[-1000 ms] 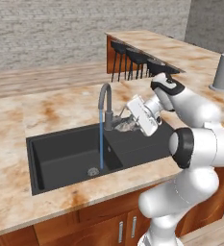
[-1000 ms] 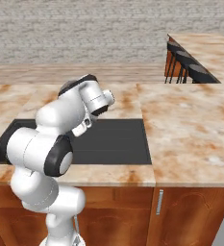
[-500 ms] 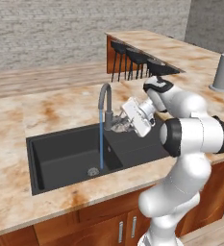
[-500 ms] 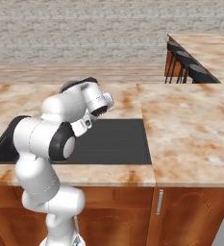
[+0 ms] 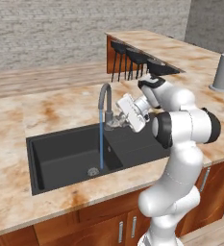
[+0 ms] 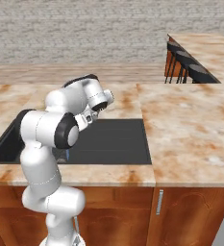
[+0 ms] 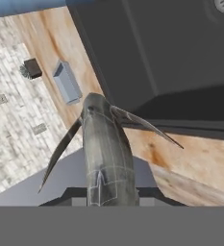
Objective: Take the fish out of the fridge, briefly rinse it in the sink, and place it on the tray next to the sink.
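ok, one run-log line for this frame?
phase: rinse | fingers: shut on fish | position: beside tap, above sink rim | water: running | tray: not reached

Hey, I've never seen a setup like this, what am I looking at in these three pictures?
A simulated kitchen with a white robot arm on a mobile base. Two pictures come from cameras behind the arm, left and right; the third looks along its hand. The arm reaches over a black sink set in a marble counter, where the tap runs a thin stream of water. The gripper, beside the tap, is shut on a slim grey fish, which the hand view shows close up. A grey canister stands on the far counter.
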Tool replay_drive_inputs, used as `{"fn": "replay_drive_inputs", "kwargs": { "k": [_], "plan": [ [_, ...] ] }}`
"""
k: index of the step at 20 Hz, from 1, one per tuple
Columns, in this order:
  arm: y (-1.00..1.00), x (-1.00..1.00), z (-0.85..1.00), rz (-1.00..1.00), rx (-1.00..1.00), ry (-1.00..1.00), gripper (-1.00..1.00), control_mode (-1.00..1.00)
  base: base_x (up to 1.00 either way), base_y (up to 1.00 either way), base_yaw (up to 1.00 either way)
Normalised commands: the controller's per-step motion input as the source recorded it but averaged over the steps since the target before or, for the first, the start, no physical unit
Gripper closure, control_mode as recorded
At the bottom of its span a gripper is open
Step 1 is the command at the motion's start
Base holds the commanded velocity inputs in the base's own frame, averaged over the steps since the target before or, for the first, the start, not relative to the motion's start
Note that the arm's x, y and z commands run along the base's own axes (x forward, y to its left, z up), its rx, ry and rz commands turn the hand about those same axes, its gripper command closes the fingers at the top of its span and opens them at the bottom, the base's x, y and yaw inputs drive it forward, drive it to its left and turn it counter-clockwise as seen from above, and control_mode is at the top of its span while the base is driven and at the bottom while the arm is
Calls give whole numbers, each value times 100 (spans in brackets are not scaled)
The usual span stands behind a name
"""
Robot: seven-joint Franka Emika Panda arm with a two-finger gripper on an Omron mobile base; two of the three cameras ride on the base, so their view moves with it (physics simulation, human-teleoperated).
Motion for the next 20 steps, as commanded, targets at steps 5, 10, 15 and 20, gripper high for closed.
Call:
{"fn": "replay_drive_inputs", "kwargs": {
  "k": [5, 10, 15, 20],
  "plan": [
    [1, 46, -7, 0, 0, 0, 100, -100, 0, 0, 0],
    [11, 36, -16, 0, 2, 0, 100, -100, 0, 0, 0],
    [27, 33, -24, 0, 0, 1, 100, -100, 0, 0, 0],
    [16, 22, -27, 0, 0, 0, 100, -100, 0, 0, 0]
  ]
}}
